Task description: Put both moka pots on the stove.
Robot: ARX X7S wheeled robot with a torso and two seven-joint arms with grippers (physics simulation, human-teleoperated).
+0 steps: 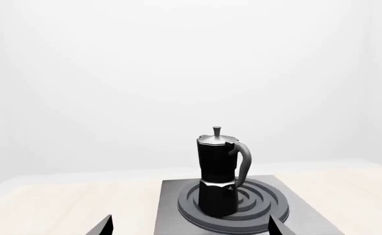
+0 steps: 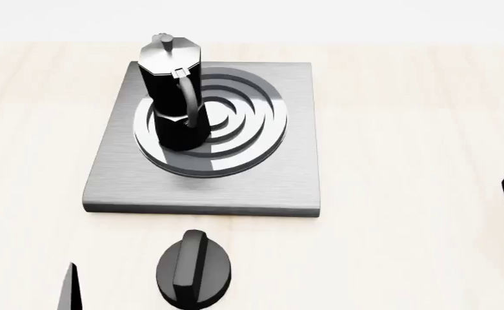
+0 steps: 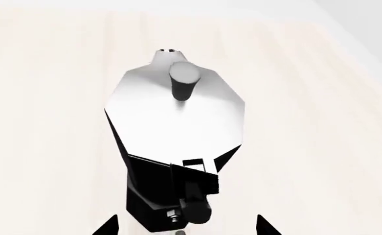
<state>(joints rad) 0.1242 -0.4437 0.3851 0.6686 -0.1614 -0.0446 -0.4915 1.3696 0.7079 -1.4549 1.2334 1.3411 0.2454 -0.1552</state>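
Upper left of the head view, one moka pot (image 2: 174, 90) stands upright on the stove (image 2: 261, 181) burner: half done. Below the right gripper (image 3: 185, 227), jaws spread, a second pot (image 3: 174, 112) sits on the table (image 2: 406, 129). Left gripper (image 1: 189, 227) is open, empty.

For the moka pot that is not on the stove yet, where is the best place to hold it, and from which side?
Probably at the curved handle of the second moka pot, coming down from above. The right hand already sits over it, fingertips either side of the handle. The pot stands upright, and its lid knob looks too small to hold.
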